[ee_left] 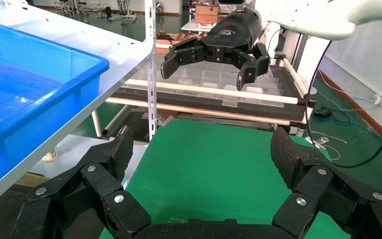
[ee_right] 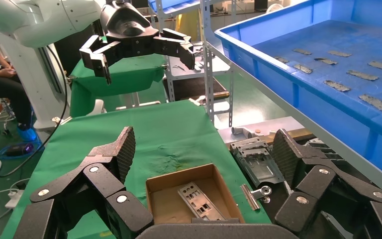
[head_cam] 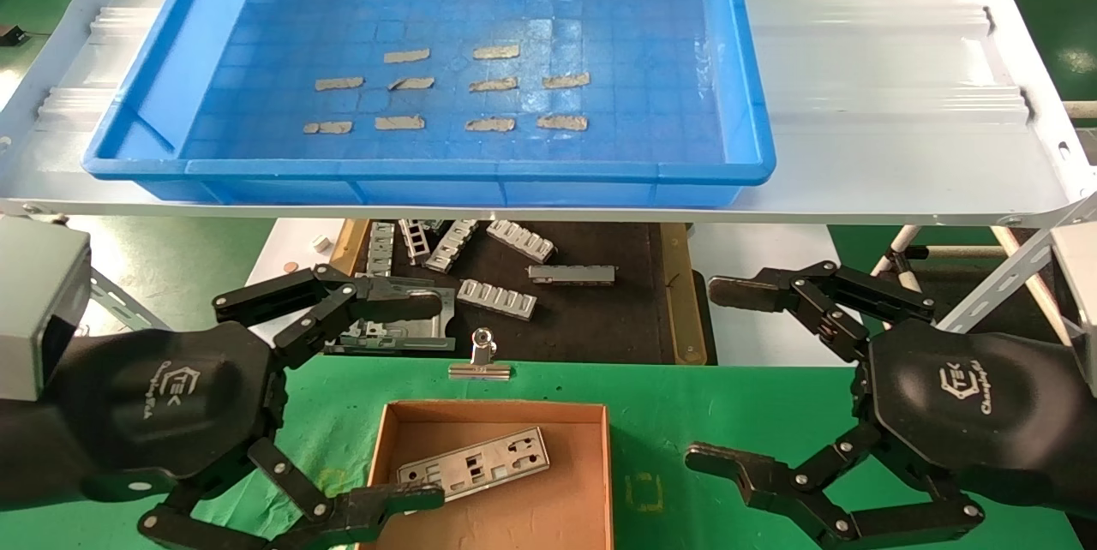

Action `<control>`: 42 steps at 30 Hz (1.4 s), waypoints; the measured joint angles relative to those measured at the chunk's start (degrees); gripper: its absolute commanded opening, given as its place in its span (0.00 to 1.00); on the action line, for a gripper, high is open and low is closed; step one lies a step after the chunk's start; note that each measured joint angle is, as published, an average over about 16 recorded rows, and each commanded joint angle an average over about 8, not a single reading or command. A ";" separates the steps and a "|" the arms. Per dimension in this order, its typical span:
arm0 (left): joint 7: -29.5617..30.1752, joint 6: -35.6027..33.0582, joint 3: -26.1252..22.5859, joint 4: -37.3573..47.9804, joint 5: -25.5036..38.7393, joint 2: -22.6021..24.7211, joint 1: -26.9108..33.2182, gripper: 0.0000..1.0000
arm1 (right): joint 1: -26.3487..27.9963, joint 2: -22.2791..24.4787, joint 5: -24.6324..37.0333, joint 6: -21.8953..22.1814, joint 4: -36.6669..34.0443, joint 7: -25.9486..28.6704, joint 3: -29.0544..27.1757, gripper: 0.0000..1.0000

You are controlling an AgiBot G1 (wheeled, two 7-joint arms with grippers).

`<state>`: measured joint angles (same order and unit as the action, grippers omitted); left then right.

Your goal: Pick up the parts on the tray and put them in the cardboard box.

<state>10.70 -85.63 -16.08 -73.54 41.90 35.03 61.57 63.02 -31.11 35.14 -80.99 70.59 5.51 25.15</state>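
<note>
The blue tray (head_cam: 754,104) is sitting on the white corrugated shelf (head_cam: 891,104), showing only tan tape strips (head_cam: 494,52) on its gridded floor, above the green counter (head_cam: 737,413). Both arms are hovering low over the counter, the left hand (head_cam: 433,400) and the right hand (head_cam: 720,374) each spreading its fingers wide apart and gripping nothing. The cardboard box (head_cam: 604,464) is resting between them, holding one punched metal plate (head_cam: 474,464) lying flat inside.

I see the green table (head_cam: 728,413) carrying a cardboard box (head_cam: 600,481) and a metal clip (head_cam: 482,361); behind it, a black mat (head_cam: 600,319) holds grey brackets (head_cam: 497,299).
</note>
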 measured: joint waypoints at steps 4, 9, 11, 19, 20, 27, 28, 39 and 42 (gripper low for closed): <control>-0.01 0.01 -0.02 0.01 0.01 0.01 0.01 1.00 | 0.00 0.00 0.00 0.00 0.00 0.00 0.00 1.00; -0.02 0.03 -0.04 0.02 0.02 0.01 0.01 1.00 | 0.00 0.00 0.00 0.00 0.00 0.00 0.00 1.00; -0.02 0.04 -0.04 0.02 0.02 0.01 0.01 1.00 | 0.00 0.00 0.00 0.00 0.00 0.00 0.00 1.00; -0.02 0.06 -0.06 0.02 0.02 0.01 0.01 1.00 | 0.00 0.00 0.00 0.00 0.00 0.00 0.00 1.00; -0.02 0.06 -0.06 0.02 0.02 0.01 0.01 1.00 | 0.00 0.00 0.00 0.00 0.00 0.00 0.00 1.00; -0.02 0.07 -0.07 0.02 0.02 0.01 0.01 1.00 | 0.00 0.00 0.00 0.00 0.00 0.00 0.00 1.00; -0.02 0.06 -0.07 0.02 0.02 0.01 0.01 1.00 | 0.00 0.00 0.00 0.00 0.00 0.00 0.00 1.00; -0.02 0.06 -0.07 0.02 0.02 0.01 0.01 1.00 | 0.00 0.00 0.00 0.00 0.00 0.00 0.00 1.00; -0.02 0.06 -0.07 0.02 0.02 0.01 0.01 1.00 | 0.00 0.00 0.00 0.00 0.00 0.00 0.00 1.00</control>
<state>10.68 -85.57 -16.15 -73.51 41.91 35.05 61.58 63.02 -31.11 35.13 -80.99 70.59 5.51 25.15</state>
